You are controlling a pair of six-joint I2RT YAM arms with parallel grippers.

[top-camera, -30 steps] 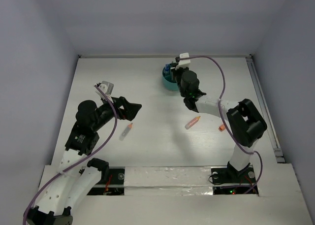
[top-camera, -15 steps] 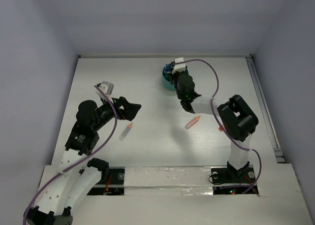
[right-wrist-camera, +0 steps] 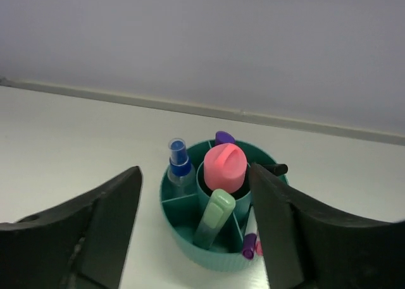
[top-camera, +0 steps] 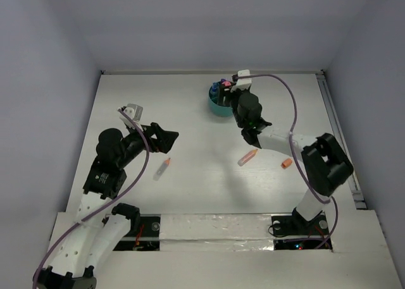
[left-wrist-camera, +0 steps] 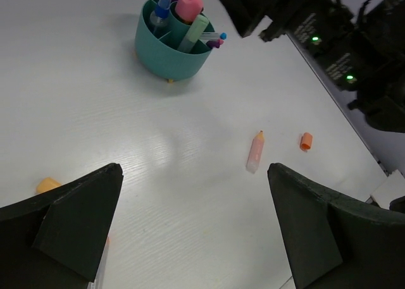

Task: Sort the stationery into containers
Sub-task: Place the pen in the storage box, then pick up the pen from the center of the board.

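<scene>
Your right tool (right-wrist-camera: 193, 175) hung open and empty over the teal organiser (top-camera: 218, 110), upper centre: a drop-off step, I judged. Next you needed the orange highlighter (top-camera: 247, 157), right of centre. Left tool (left-wrist-camera: 194, 172) gaped, empty.

One teal organiser (right-wrist-camera: 209, 258), one blue-capped bottle (right-wrist-camera: 180, 172), one green highlighter (right-wrist-camera: 215, 216), two loose pens (top-camera: 248, 157), one orange cap (top-camera: 286, 164)

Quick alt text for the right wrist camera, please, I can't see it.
The open, empty right pincer frames the teal organiser. A pink highlighter stands in its central tube; a blue-capped bottle, a green highlighter and a purple-capped pen sit in the ring compartments.
</scene>
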